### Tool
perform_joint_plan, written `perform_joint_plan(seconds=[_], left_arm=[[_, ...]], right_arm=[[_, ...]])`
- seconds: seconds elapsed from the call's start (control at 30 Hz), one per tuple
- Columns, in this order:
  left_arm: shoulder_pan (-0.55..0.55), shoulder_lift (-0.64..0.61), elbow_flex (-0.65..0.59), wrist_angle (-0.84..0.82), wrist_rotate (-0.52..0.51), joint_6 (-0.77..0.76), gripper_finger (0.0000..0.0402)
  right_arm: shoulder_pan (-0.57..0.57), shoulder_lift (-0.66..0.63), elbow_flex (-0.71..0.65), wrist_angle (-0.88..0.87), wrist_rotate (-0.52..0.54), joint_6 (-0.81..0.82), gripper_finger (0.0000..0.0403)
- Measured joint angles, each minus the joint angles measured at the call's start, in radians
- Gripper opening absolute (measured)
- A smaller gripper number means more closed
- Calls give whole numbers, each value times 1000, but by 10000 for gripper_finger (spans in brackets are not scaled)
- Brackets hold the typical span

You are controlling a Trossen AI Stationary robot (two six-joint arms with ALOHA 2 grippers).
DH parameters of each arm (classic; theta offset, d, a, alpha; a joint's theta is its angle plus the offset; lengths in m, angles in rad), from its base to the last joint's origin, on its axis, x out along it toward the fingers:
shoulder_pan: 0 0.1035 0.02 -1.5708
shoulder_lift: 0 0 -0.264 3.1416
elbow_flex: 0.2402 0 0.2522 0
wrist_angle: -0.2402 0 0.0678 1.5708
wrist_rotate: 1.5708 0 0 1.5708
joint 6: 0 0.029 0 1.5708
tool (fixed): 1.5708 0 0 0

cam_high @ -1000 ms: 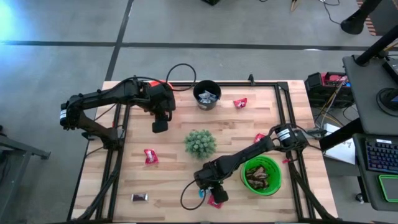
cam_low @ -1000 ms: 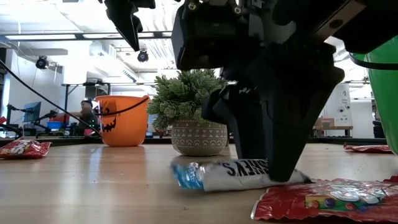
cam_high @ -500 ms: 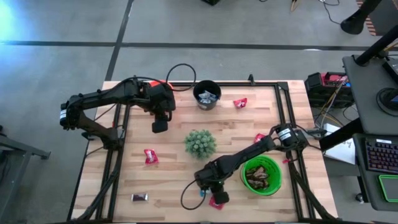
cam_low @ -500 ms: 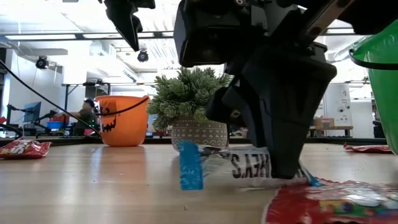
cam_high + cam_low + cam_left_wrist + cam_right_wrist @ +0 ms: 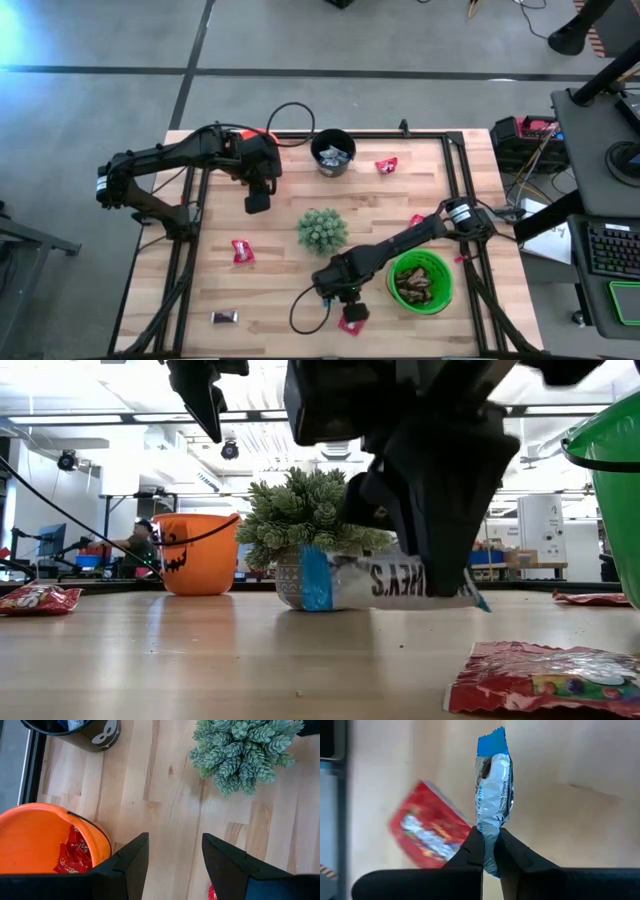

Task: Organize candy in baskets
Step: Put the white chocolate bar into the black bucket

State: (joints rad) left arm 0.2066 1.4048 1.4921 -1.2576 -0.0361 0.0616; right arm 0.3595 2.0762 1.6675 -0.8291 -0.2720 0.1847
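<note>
My right gripper [image 5: 336,296] is near the table's front edge, left of the green basket [image 5: 421,282]. It is shut on a blue-and-silver candy [image 5: 385,582], held above the wood. A red candy [image 5: 540,675] lies flat on the table just below it. My left gripper [image 5: 257,203] hangs open and empty at the far left, beside the orange basket [image 5: 45,835], which holds red candy. The black basket [image 5: 333,152] stands at the far edge. My right gripper pinches the blue-and-silver candy between its two fingers [image 5: 472,847], near one end of the wrapper [image 5: 491,836]. The fingers slant down from above and lie across it. The candy juts out past the fingertips about level, its blue end [image 5: 315,578] free, lifted clear of the table.
A spiky green plant [image 5: 322,230] in a pot stands mid-table, between the arms. Loose red candies [image 5: 243,251] [image 5: 386,165] [image 5: 417,221] and a dark one [image 5: 225,317] lie on the wood. The green basket holds dark candies.
My right gripper has shut on the blue-and-silver candy, which lay flat on the table, and has risen with it. The candy's blue end first tipped down onto the wood; now the whole candy hangs clear and about level. The red candy stays on the table.
</note>
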Motion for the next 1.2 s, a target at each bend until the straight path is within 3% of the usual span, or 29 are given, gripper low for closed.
perform_joint_plan(seconds=[0.27,0.63,0.9,1.2], left_arm=[[0,0,0,-27,-33,-28,166],[0,0,-1,-62,-48,-68,166],[1,0,-2,-115,-226,-63,166],[2,0,-2,-159,-228,-60,166]], right_arm=[[-23,-9,102,-211,173,29,13],[-104,-69,314,-311,357,16,13],[-240,-130,372,-326,390,-89,13],[-441,-191,372,-333,410,-218,13]])
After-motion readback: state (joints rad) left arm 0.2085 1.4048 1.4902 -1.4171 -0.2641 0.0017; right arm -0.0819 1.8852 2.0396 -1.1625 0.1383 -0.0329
